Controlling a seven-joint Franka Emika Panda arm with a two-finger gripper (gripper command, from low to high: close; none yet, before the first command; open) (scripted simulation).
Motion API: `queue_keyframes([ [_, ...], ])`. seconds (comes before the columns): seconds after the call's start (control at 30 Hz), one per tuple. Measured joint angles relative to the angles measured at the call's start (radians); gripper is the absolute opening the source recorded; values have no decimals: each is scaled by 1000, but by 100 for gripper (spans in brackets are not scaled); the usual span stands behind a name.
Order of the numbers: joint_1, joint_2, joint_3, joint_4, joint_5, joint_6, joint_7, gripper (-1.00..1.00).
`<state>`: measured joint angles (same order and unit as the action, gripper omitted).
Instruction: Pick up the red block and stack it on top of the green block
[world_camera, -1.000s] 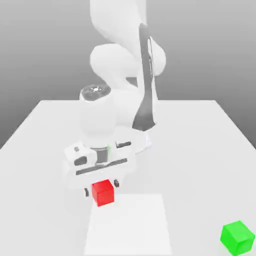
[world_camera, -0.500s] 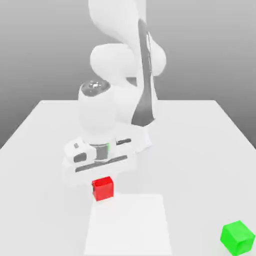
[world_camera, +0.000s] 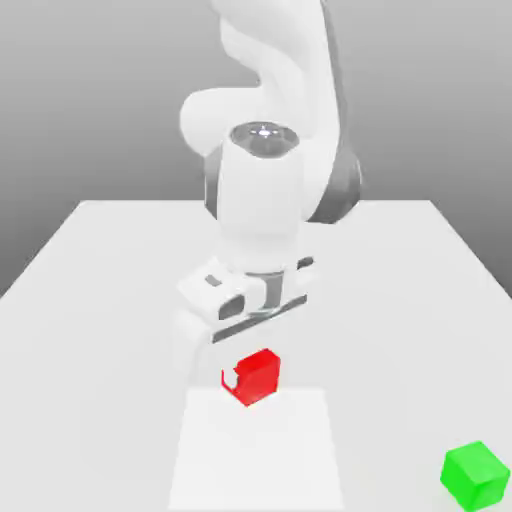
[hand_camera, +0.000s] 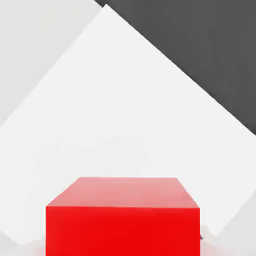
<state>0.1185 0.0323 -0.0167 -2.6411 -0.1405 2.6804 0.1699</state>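
Observation:
The red block (world_camera: 256, 376) hangs just under the white hand, lifted off the table and turned at an angle. My gripper (world_camera: 250, 378) is shut on it, with a white fingertip showing at the block's edge toward the exterior view's left. In the hand view the red block (hand_camera: 122, 215) sits close to the camera with the table far beneath it. The green block (world_camera: 476, 474) rests on the table at the front, toward the exterior view's right, well away from the held cube.
A brighter white square patch (world_camera: 257, 450) lies on the white table (world_camera: 90, 280) below the held block. The arm's base and upper links (world_camera: 275, 90) rise behind the hand. The hand view shows the table's edge against dark ground (hand_camera: 200, 45).
The gripper closed on the red block and lifted it from the table. The hand has swung toward the exterior view's right and rotated, carrying the block with it.

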Motion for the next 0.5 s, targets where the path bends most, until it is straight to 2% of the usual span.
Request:
queue_keyframes([
  [0.3,188,197,179,319,57,-134,-96,-100],
  [0.43,222,332,172,353,24,-37,-78,-100],
  [0.47,227,352,168,355,18,-19,-74,100],
  [0.5,227,352,168,355,18,-19,-74,100],
])
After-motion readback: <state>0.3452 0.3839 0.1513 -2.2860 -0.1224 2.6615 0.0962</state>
